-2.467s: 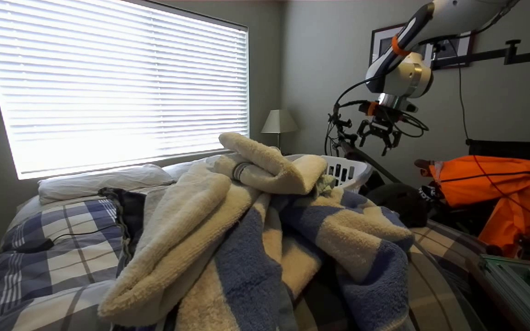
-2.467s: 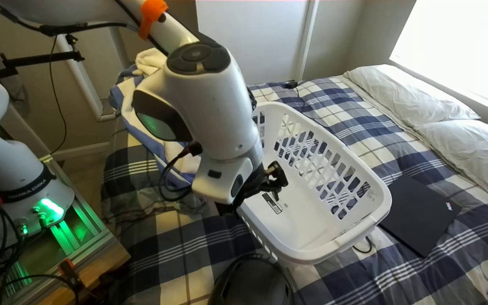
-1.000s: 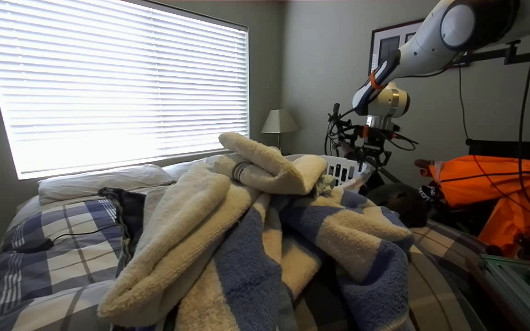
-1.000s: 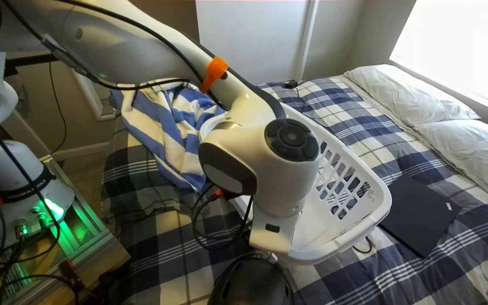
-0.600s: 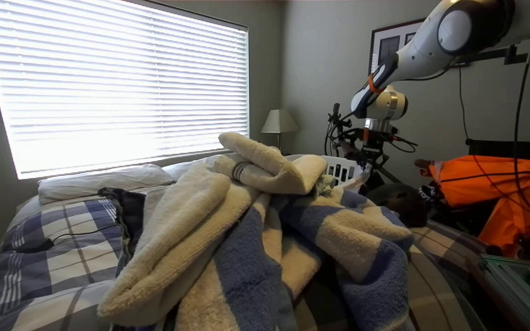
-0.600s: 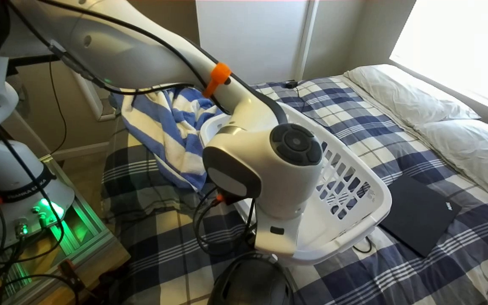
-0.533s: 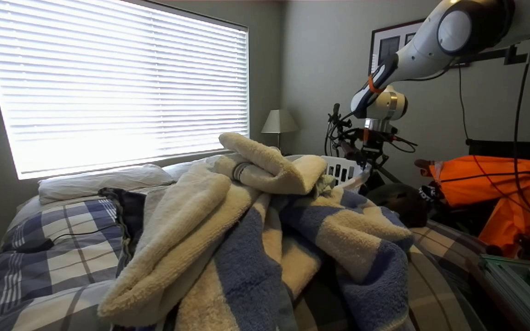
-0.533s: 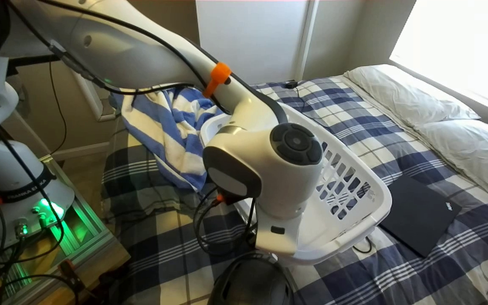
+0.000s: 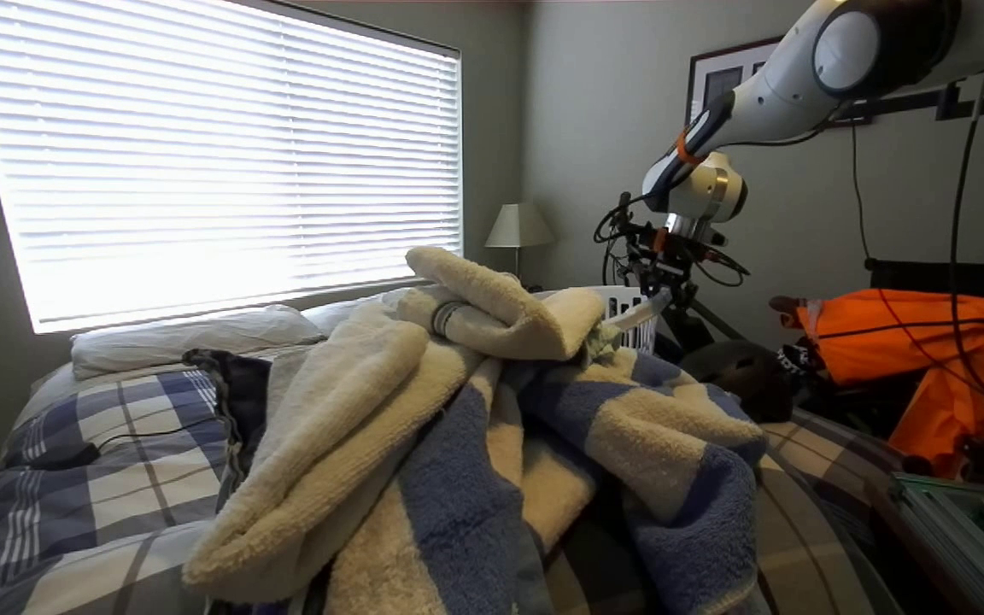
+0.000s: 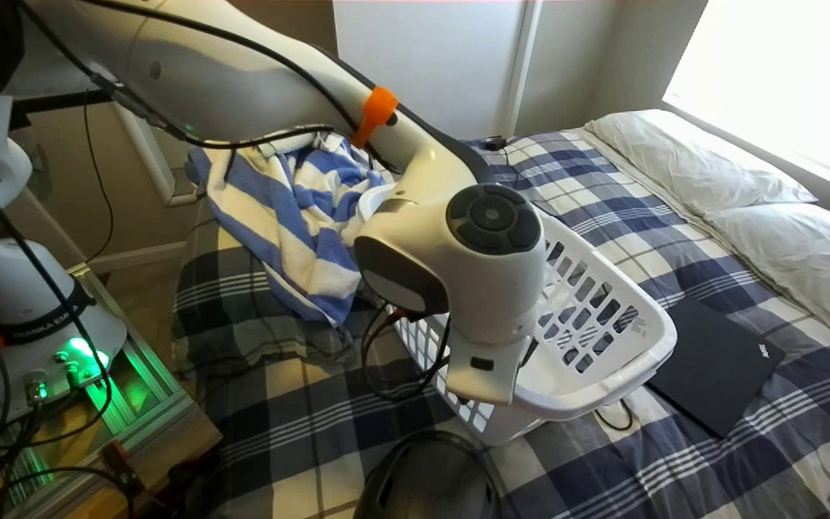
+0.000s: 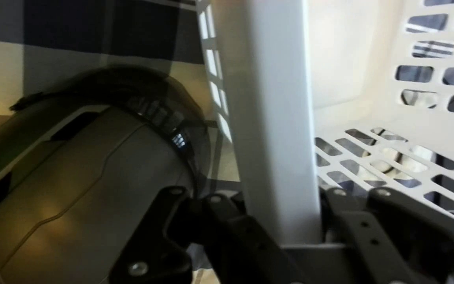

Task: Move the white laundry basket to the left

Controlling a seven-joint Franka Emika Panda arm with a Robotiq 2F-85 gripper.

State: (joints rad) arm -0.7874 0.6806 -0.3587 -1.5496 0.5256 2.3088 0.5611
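Wrist view has the claw [image 11: 284, 209] closed on the thick rim of the white laundry basket [image 11: 278, 110], its fingers [image 11: 365, 232] standing on either side of that rim, one outside the basket and one over its slotted interior. Just beside the basket, on the outer side, sits a black helmet [image 11: 105, 165]; I cannot tell whether they touch.

In an exterior view the basket is over the plaid bedspread [image 10: 300, 432], between a blue-and-white striped towel [image 10: 300, 216] and a closed black laptop [image 10: 717, 367], with the helmet near its closest corner. The robot arm [image 10: 415, 238], an orange strap [image 10: 375, 115] around it, reaches above the basket and hides the claw there. A loop of black cable [image 10: 620, 422] lies near the laptop. Two white pillows [image 10: 696, 155] rest at the window side, and a small black adapter [image 10: 496, 144] lies at the far edge.

In an exterior view a cream fleece blanket [image 9: 330, 444] is heaped with the striped towel and covers much of the basket; the visible strip of rim slants up to the claw. Whether the basket is raised off the bedspread cannot be told. Behind are a table lamp [image 9: 518, 226], window blinds [image 9: 219, 162] and a framed picture [image 9: 727, 77]; orange cloth [image 9: 902, 333] lies to one side.
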